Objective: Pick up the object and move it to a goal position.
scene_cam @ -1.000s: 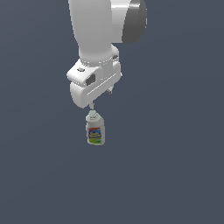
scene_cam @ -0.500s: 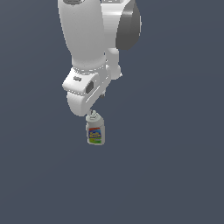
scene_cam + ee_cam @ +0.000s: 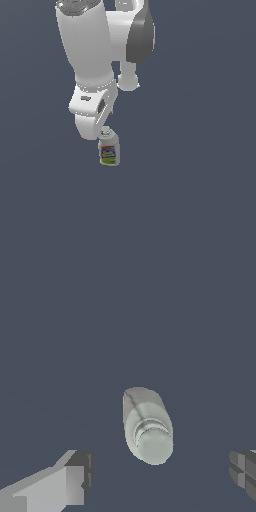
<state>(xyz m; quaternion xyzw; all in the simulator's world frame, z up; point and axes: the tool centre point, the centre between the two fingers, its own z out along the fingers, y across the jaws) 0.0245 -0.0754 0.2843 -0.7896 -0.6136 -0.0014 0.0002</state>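
The object, a small white bottle [image 3: 109, 150] with a white cap and an orange, blue, yellow and green label, stands upright on the dark grey floor. The white arm's hand [image 3: 93, 114] hangs just above its cap and a little toward the exterior view's left; its fingers are hidden there. In the wrist view I look down on the bottle's cap [image 3: 153, 445]. My gripper [image 3: 160, 470] is open, with one finger [image 3: 75, 478] and the other finger [image 3: 242, 470] set wide to either side of the bottle, neither touching it.
A flat, uniform dark grey floor [image 3: 200, 200] surrounds the bottle. The arm's upper links [image 3: 100, 45] rise above the hand in the exterior view.
The hand has come down toward the bottle's cap and drifted slightly to the exterior view's left. The bottle has not moved.
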